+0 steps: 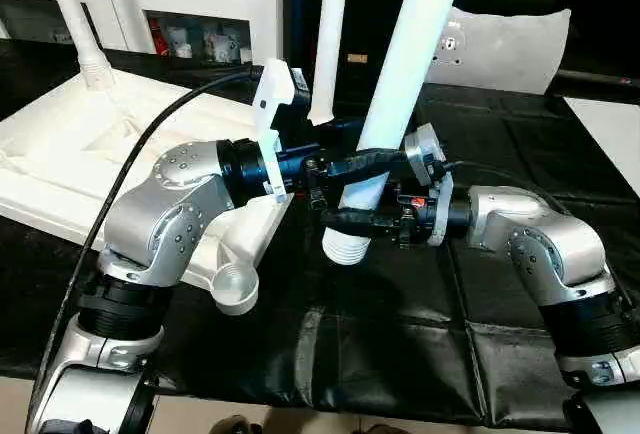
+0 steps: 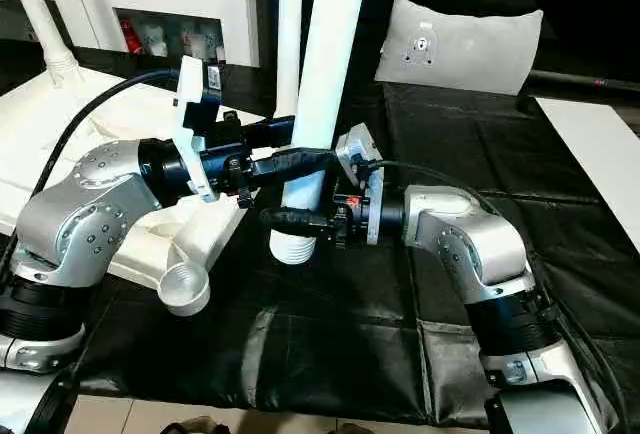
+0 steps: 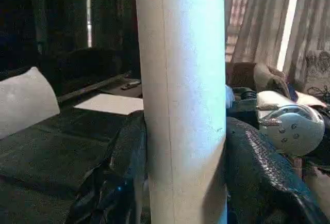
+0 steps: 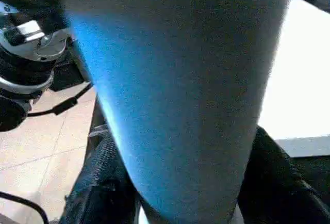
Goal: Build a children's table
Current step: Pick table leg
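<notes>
The children's table top (image 1: 60, 169) lies upside down on the left, ribbed underside up, with an empty round corner socket (image 1: 235, 284) near my left forearm. One white leg (image 1: 80, 44) stands in its far corner, and another leg (image 1: 335, 34) rises behind my grippers. A third leg (image 1: 415, 44) leans steeply over the black mat, its ribbed lower end (image 1: 347, 246) just right of the top's edge. My left gripper (image 1: 385, 157) is shut on this leg from the left. Slightly lower, my right gripper (image 1: 345, 212) clamps it from the right. Both wrist views show the tube between black fingers (image 3: 252, 172).
A black quilted mat (image 1: 400, 334) covers the table. A pale cushion (image 1: 500, 49) lies at the back right, and a white sheet (image 1: 610, 134) at the right edge. A white cabinet (image 1: 200, 4) stands behind. A black cable (image 1: 150, 144) arcs over my left arm.
</notes>
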